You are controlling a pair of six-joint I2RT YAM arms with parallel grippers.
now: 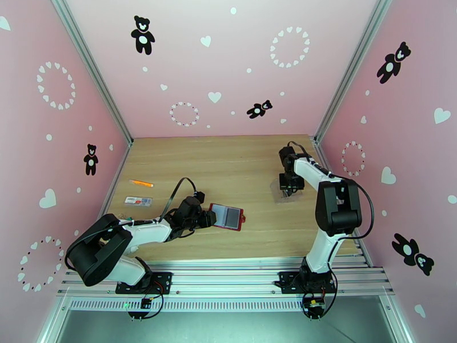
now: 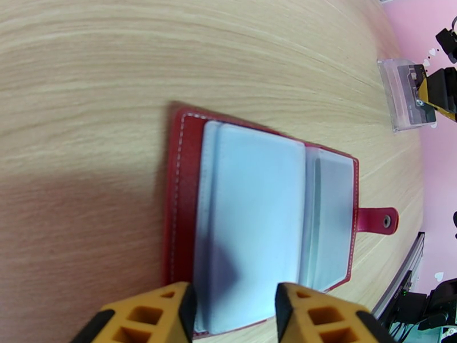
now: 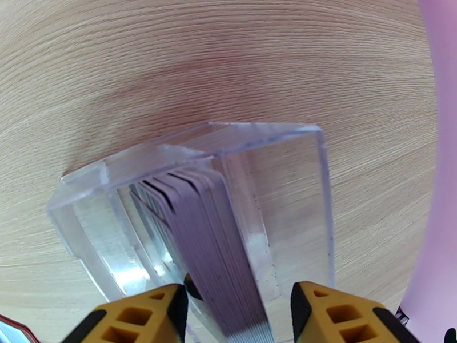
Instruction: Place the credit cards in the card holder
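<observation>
Flat open near the front edge of the table (image 1: 228, 161): the dark-red, white-stitched card holder (image 2: 183, 184), cloudy grey sleeves up, snap tab jutting from one side, the left gripper (image 2: 231, 312) spread astride the sleeves' near edge, contact impossible to tell. Well apart across bare pale wood grain, close by the right wall: the credit cards (image 3: 217, 235), a thin grey stack on edge inside a clear plastic case (image 3: 285, 167), the right gripper (image 3: 237, 315) spread either side of that stack, nothing pinched.
</observation>
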